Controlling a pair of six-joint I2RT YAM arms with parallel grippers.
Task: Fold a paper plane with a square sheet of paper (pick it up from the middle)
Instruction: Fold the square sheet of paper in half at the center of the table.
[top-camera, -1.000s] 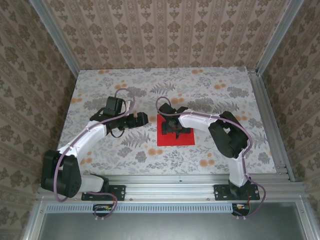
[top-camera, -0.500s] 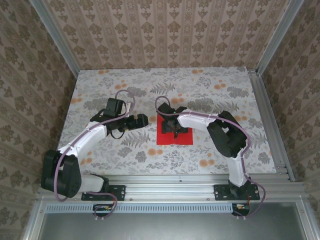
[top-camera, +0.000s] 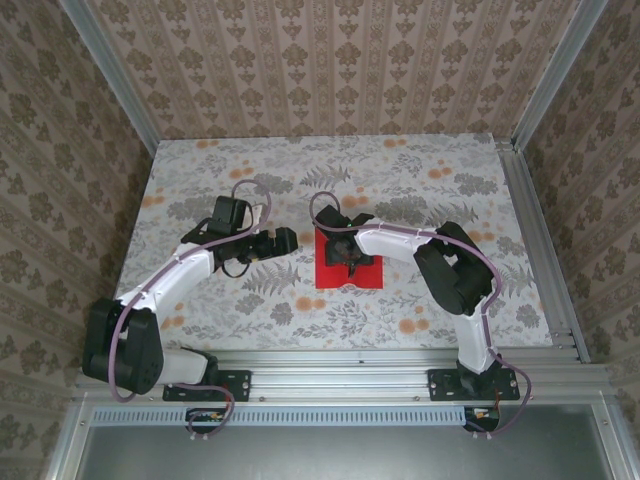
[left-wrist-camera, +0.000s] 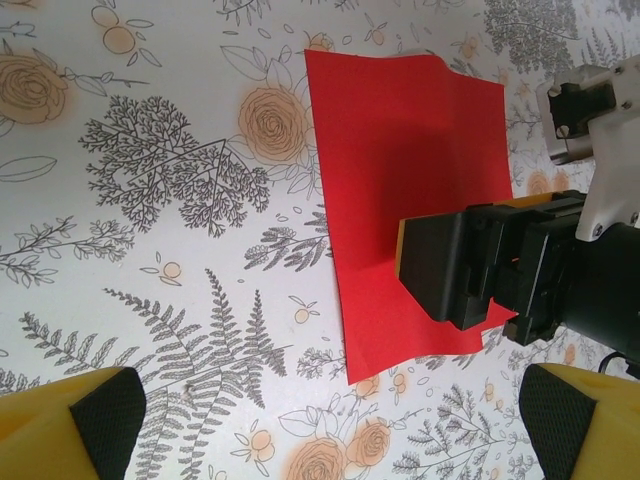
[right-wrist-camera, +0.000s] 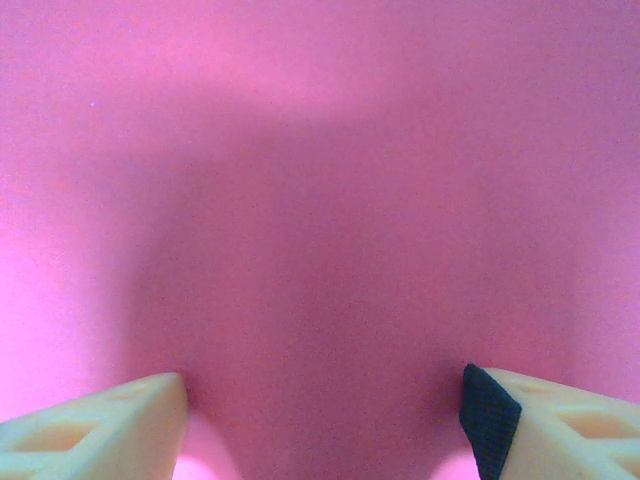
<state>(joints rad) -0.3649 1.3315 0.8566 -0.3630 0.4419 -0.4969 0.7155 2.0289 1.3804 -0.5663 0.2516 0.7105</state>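
Square sheet of paper (top-camera: 350, 281): red, buckling up along its middle, near the centre of the table (top-camera: 430, 160). Right gripper (top-camera: 350, 262): tips down on its middle, jaws apart, nothing pinched yet, set for the centre pickup. Left gripper (top-camera: 288, 240): wide open, empty, beside the sheet's left edge

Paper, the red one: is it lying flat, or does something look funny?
Not quite flat. In the left wrist view, the paper humps up along its middle in a ridge. The right gripper sits at its middle.
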